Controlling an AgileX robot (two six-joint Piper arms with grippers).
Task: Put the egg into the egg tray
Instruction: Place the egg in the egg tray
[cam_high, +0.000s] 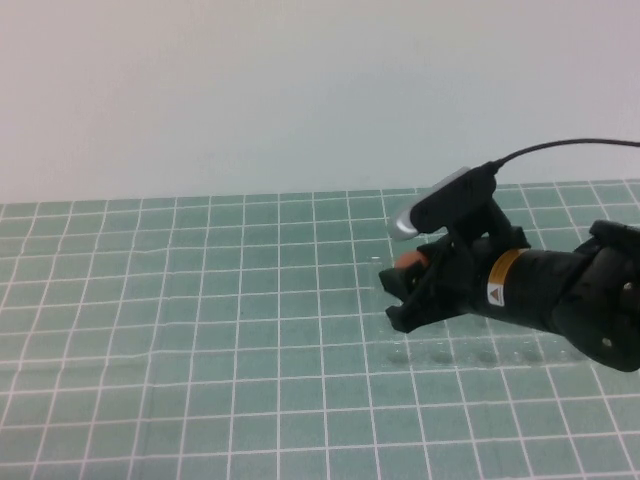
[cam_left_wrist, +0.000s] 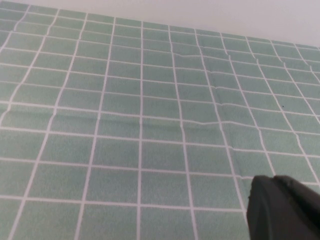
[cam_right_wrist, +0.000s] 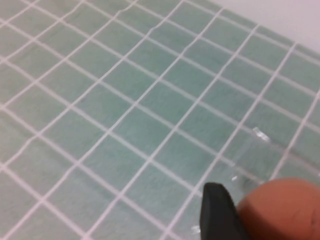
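Reaching in from the right side of the green grid mat (cam_high: 200, 300), my right gripper (cam_high: 402, 292) hangs above the near-left end of the egg tray (cam_high: 480, 352), whose clear round cups show faintly as a row on the mat just below my arm. My fingers (cam_right_wrist: 220, 212) are clenched on the egg (cam_high: 408, 260), orange-brown and peeking out between them, held in the air over the tray's edge rather than seated in any cup. Farther off, the mat runs back to a pale wall (cam_high: 300, 90). My left gripper (cam_left_wrist: 280, 207) shows only as a dark tip over bare mat; its fingers are closed.
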